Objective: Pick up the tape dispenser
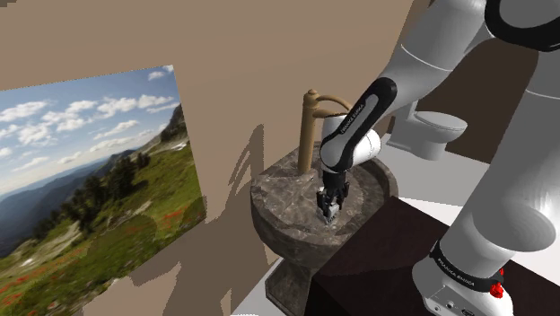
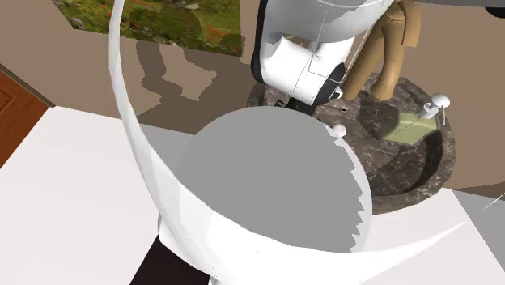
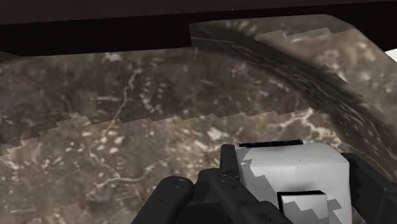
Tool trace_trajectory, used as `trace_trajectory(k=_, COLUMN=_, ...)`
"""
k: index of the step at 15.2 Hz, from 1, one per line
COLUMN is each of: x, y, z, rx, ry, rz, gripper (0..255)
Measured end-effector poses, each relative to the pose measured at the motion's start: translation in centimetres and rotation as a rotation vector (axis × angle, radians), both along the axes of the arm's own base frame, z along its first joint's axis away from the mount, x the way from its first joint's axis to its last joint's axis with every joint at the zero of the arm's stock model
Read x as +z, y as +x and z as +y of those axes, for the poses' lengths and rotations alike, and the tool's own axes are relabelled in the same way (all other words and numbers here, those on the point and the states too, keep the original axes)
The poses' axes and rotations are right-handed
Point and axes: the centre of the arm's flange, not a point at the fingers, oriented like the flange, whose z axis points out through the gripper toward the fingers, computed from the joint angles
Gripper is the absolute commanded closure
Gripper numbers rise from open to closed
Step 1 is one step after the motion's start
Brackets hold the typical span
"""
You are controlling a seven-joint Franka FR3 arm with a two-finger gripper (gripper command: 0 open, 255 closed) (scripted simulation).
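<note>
Tape dispenser point(image 3: 289, 175) (drawn as a plain white block) | inside dark marbled sink point(image 1: 269, 193), near its rim | gripper point(image 1: 329, 212) clamped on its two sides | tan faucet point(image 1: 310, 126) behind

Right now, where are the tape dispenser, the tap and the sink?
tape dispenser point(image 3: 299, 165): wrist view, on its white face between the fingers.
tap point(image 1: 310, 135): shoulder view, on its upright tan stem.
sink point(image 1: 274, 193): shoulder view, on its marbled rim.
</note>
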Motion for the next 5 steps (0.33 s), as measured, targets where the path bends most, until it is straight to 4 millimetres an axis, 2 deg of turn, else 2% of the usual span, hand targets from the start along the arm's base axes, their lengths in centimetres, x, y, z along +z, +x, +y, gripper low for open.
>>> trace_trajectory(k=5, x=2.5, y=0.1, z=-0.1, rx=0.000, ry=0.000, rz=0.000, gripper=255)
